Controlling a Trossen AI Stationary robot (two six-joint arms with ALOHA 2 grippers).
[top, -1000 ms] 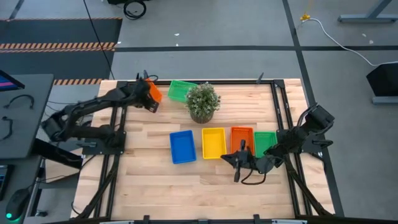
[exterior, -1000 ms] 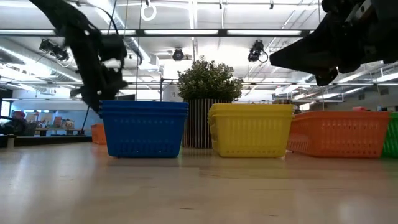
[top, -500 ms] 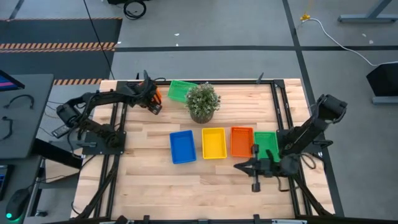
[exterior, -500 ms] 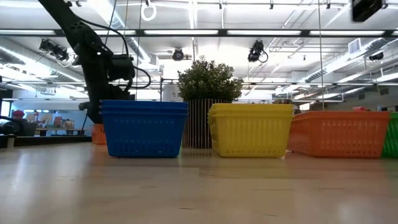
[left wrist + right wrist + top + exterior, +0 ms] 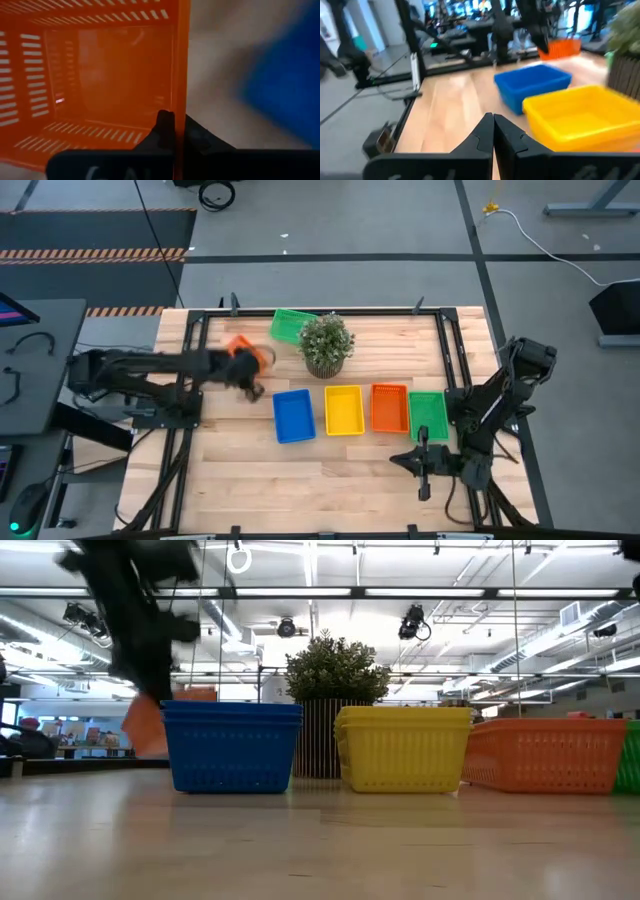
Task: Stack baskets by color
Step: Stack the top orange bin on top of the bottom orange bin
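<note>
Right now the left gripper (image 5: 174,131) is clamped on one wall of an orange basket (image 5: 240,352), fingers pinched either side of the thin rim in the left wrist view, and the basket hangs clear of the table, left of the blue stack (image 5: 293,415) in the high view. Low view shows it tilted and smeared (image 5: 150,725), so the arm looks mid-swing. Main risk, as I judge it: a one-wall pinch on light perforated plastic lets the basket pivot or slip out if the arm moves fast, dropping it on bare wood or onto the wrong colour. Its likely home is the orange stack (image 5: 389,407), which sits past the blue and yellow stack (image 5: 343,409), with the green stack (image 5: 427,413) just beyond; a low carry across could clip the blue or yellow rims and shove the row. The potted plant (image 5: 326,345) stands just behind that row, so a high arc may brush the leaves. A tilted basket may also land skewed and fail to nest. One loose green basket (image 5: 291,325) sits at the far edge beside the plant, not yet stacked. The right gripper (image 5: 423,465) waits near the front right of the table (image 5: 230,480), fingers together, holding nothing; it is near the green stack, so a shared approach could crowd that end.
</note>
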